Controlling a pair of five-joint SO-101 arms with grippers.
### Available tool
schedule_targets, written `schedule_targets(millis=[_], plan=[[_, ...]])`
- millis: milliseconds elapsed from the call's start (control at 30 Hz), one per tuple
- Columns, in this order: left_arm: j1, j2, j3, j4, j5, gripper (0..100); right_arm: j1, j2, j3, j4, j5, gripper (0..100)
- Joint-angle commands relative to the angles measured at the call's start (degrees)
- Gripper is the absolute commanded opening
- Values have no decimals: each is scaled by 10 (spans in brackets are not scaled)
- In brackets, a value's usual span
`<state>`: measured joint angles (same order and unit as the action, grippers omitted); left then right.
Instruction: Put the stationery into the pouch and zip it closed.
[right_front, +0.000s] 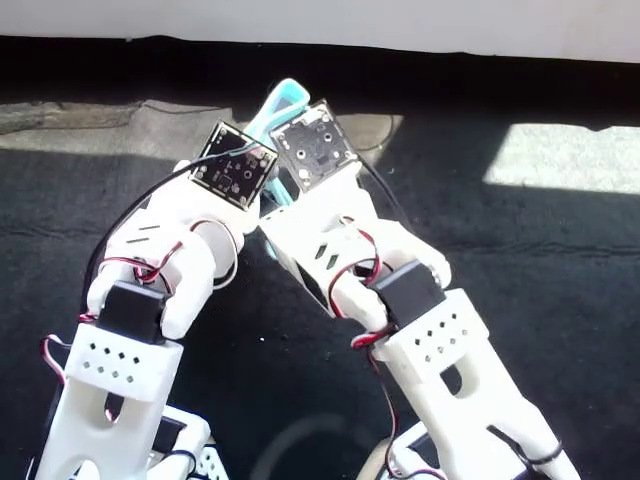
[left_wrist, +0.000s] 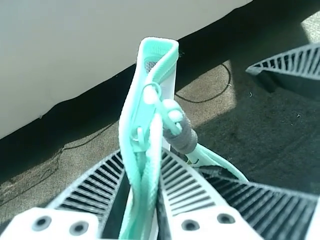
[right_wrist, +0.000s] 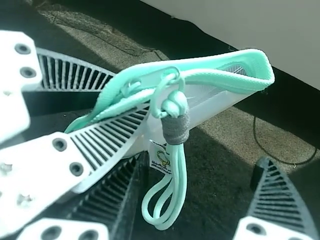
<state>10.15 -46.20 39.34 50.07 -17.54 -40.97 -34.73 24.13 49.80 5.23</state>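
Observation:
A mint-green pouch (left_wrist: 150, 65) is held up off the table, one edge upward. My left gripper (left_wrist: 145, 157) is shut on its lower part, with a ribbed finger (left_wrist: 95, 187) on each side. From the zipper pull (right_wrist: 167, 82) hangs a mint cord (right_wrist: 172, 185) with a grey wrap (right_wrist: 176, 129). My right gripper (right_wrist: 200, 175) is open and the cord loop dangles between its fingers (right_wrist: 272, 195) without being pinched. In the high view the pouch (right_front: 283, 100) pokes out beyond both wrist boards, where the left arm (right_front: 190, 250) and right arm (right_front: 340, 240) meet.
A dark mat (right_front: 540, 270) covers the table, with a sunlit patch (right_front: 570, 155) at the far right. A white wall (left_wrist: 75, 50) rises behind the table's far edge. A thin black cable (left_wrist: 210, 95) lies on the mat below the pouch.

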Motion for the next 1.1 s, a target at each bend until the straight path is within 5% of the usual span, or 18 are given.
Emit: schedule_targets(millis=[0,200,567,767,1067], plan=[[14,8,23,45,9,10,42,0,17,22,-4,320],[25,8,22,43,8,10,139,0,17,84,-6,320],[57,10,24,-22,80,10,116,-194,60,167,-36,318],[124,79,2,-46,82,10,119,-371,308,20,-44,318],[87,193,-86,-43,80,10,147,-432,470,-124,-44,318]])
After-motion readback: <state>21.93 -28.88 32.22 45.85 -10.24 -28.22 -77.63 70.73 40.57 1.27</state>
